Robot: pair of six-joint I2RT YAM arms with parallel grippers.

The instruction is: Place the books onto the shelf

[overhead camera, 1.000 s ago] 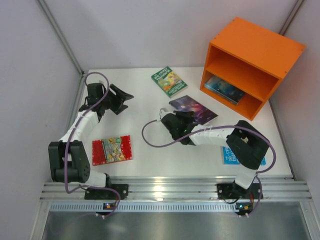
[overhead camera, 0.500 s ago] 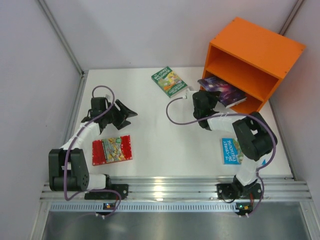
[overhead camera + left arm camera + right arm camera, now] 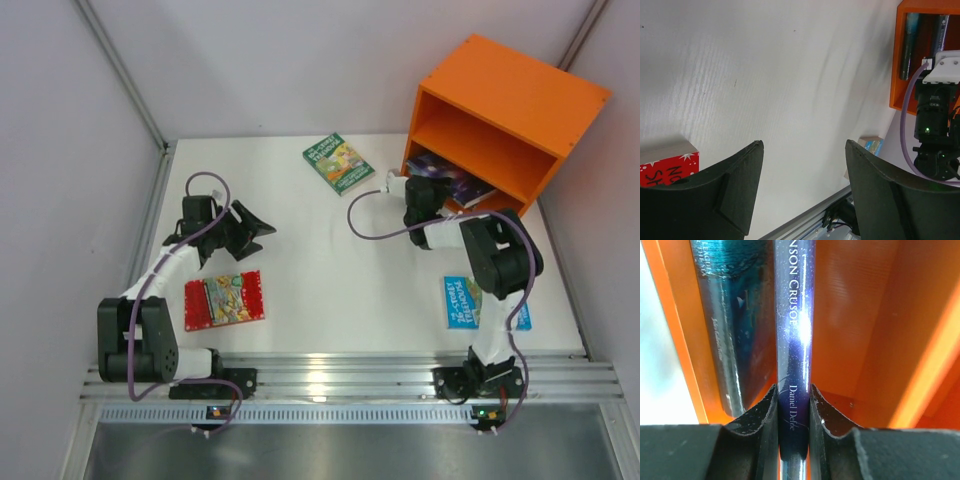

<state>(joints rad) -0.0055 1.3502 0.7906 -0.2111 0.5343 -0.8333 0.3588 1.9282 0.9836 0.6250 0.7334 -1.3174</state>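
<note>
1. The right gripper (image 3: 792, 412) was clamped on the spine of the dark purple book (image 3: 796, 315), with one finger pressed against each cover.
2. That book reached into the lower compartment of the orange shelf (image 3: 515, 95). Its near end stood at the opening, where the gripper held it.
3. The pale blue book (image 3: 732, 320) sat just beside it in the same compartment. Whether the two touched could not be told.
4. The left gripper (image 3: 804, 150) hung over the left side of the white table (image 3: 320, 270), its jaws spread wide with nothing between them.
5. The red book (image 3: 224, 298) lay flat on the table near that gripper, on the side toward the arm bases.
6. The green book (image 3: 338, 163) lay flat toward the far edge, left of the shelf and apart from both grippers.
7. The bright blue book (image 3: 460, 303) lay flat at the near right, partly hidden under the right arm.
</note>
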